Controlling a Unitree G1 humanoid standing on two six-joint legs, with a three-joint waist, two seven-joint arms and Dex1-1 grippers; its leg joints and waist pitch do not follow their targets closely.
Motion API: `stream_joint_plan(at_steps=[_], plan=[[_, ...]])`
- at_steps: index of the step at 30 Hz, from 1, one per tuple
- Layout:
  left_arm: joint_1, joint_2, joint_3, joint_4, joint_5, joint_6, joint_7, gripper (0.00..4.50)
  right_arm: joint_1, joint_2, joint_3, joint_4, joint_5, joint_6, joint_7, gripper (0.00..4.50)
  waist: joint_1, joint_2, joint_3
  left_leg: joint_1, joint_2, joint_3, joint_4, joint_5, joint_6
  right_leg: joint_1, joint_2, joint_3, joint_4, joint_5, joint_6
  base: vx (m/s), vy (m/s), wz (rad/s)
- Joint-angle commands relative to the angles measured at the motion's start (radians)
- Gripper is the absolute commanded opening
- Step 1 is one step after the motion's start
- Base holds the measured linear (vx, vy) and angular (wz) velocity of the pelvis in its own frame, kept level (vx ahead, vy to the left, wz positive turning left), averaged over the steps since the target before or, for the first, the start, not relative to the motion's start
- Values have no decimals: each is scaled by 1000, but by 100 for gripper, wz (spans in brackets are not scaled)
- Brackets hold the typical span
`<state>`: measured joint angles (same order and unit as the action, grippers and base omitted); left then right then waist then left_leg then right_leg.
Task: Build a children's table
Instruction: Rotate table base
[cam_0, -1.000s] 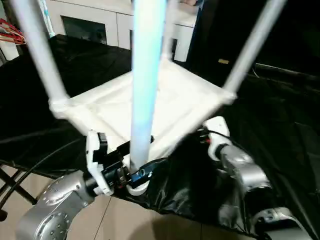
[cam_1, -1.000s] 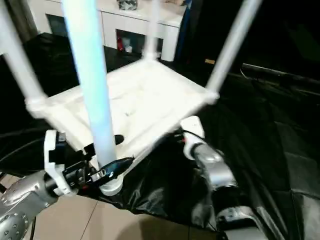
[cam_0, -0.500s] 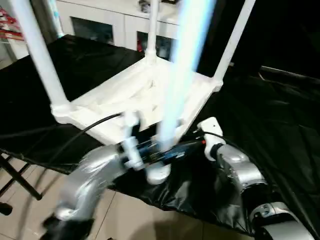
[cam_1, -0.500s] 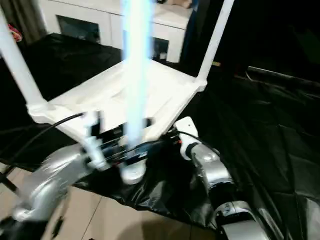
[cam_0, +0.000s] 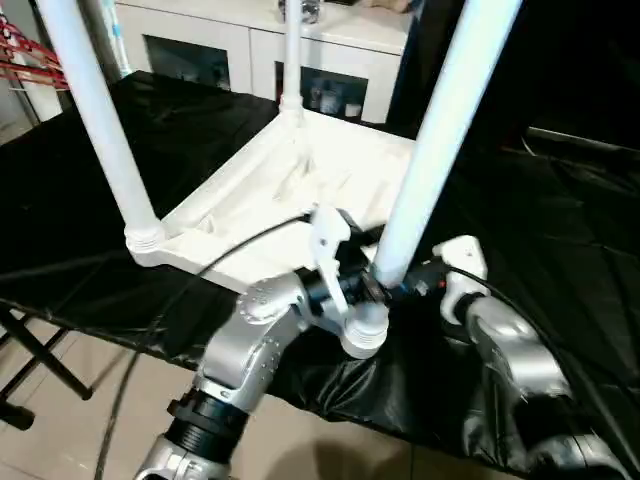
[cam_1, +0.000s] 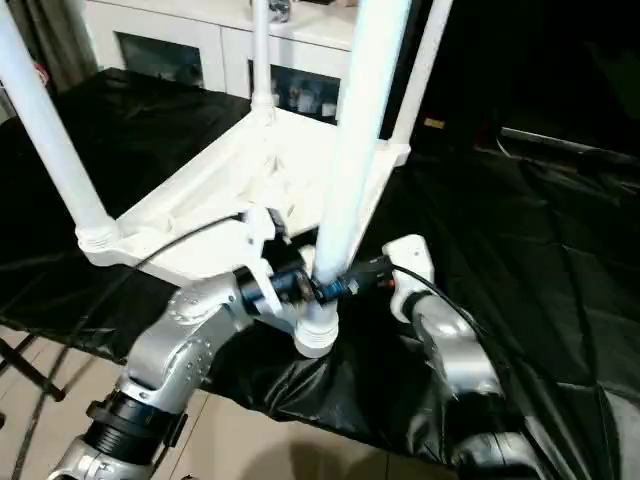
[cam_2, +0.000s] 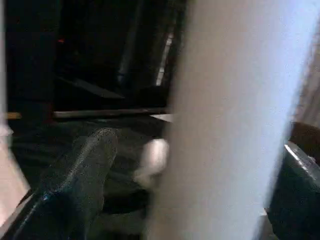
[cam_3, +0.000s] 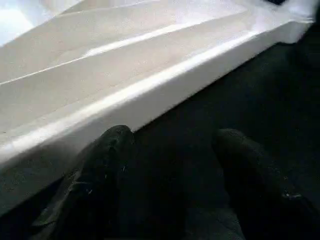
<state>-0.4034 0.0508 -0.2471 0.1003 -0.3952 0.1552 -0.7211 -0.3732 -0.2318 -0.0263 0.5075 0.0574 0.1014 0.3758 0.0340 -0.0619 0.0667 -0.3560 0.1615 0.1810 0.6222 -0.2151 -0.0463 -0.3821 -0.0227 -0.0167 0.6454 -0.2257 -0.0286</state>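
The children's table lies upside down on the black cloth, ribbed underside (cam_0: 300, 180) up. One leg (cam_0: 100, 130) stands at its left corner, another (cam_0: 292, 50) at the far corner, and a third (cam_1: 420, 70) at the right. The near leg (cam_0: 430, 150) leans up to the right. Its thick end (cam_0: 362, 335) is by the near corner, and I cannot tell whether it sits in a socket. My left gripper (cam_0: 372, 285) is open around this leg, with a gap at one finger (cam_2: 75, 185). My right gripper (cam_3: 172, 137) is open over bare cloth beside the top's edge (cam_3: 150, 95).
A white cabinet with glass doors (cam_0: 230, 50) stands behind the worktable. The black cloth (cam_0: 560, 200) hangs over the front edge, with tiled floor (cam_0: 60, 420) below. A black folding stand (cam_0: 30, 350) shows at the lower left, and red wire items (cam_0: 15, 60) at the far left.
The view has barely shifted. My left forearm has swung from the left in toward the middle, and the near leg now leans to the upper right instead of standing straight.
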Motion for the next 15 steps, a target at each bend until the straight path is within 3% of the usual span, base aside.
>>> stream_joint_plan(at_steps=[1,4,7,10,14,15], plan=[[33,30,24,-49,5,4,-9,448,17,-17,-38,-67,28,28,-21,301,4,3,-62,0,70,-30,-74,-108,25,53,-110,55,-84,-73,-200,0,0,0],[140,77,26,-155,-22,13,-48,448,58,-16,-46,-134,39,47,-30,301,-1,5,-63,-2,74,-29,-74,-101,26,52,-110,56,-80,-47,-205,0,0,0],[254,126,23,-273,-60,44,-64,448,101,-8,-54,-201,46,78,-42,301,-4,10,-59,3,73,-24,-76,-126,26,40,-101,56,-85,-65,-205,0,0,0],[319,155,24,-346,-85,63,-59,448,142,-8,-55,-256,51,102,-45,301,-2,7,-52,10,73,-23,-79,-182,14,33,-100,57,-94,-161,-196,0,0,0],[421,188,59,-432,-88,85,-21,448,190,-9,-57,-327,53,138,-60,301,-8,24,-46,7,73,-31,-89,-245,-16,29,-98,57,-100,-261,-150,0,0,0],[423,188,61,-434,-88,85,-19,448,192,-9,-58,-329,53,139,-60,301,-10,19,-46,7,73,-29,-89,-250,-17,28,-97,57,-103,-265,-143,0,0,0]])
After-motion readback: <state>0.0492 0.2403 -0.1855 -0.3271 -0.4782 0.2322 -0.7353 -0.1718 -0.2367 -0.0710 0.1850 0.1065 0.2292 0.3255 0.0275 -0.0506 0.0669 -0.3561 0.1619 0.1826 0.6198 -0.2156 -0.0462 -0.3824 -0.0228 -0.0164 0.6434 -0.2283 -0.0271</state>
